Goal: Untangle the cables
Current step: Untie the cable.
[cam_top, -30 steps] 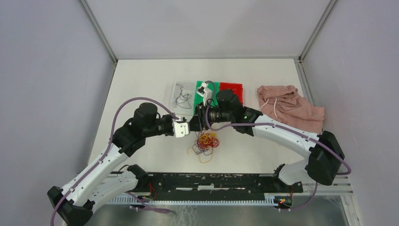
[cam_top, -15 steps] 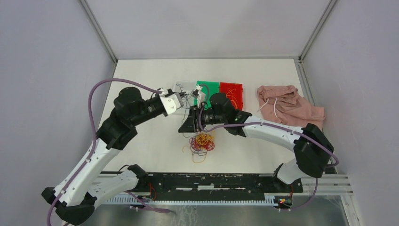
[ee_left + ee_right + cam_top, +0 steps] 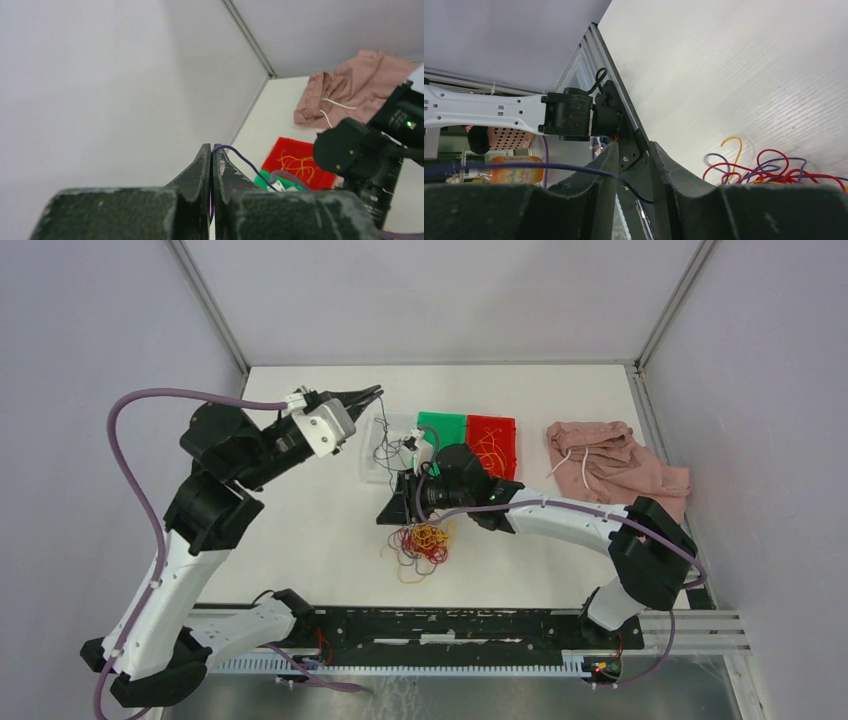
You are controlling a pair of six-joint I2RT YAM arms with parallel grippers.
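A clump of red, yellow-orange and dark purple cables lies on the table in front of the bins; the right wrist view shows it low at the right. My left gripper is raised at the back left, left of the clear bin. In the left wrist view it is shut on one dark purple cable, which trails down toward the bins. My right gripper hovers well above the clump's back-left edge. Its jaws stand apart, and a purple cable crosses the left finger into the gap.
At the back middle stand a clear bin holding dark cables, a green bin and a red bin holding yellow-orange cables. A pink cloth with a white drawstring lies at the back right. The frame rail runs along the near edge.
My left arm has swung up and back to the left, away from the clump, still shut on the purple cable. The right gripper and the clump have shifted slightly left.
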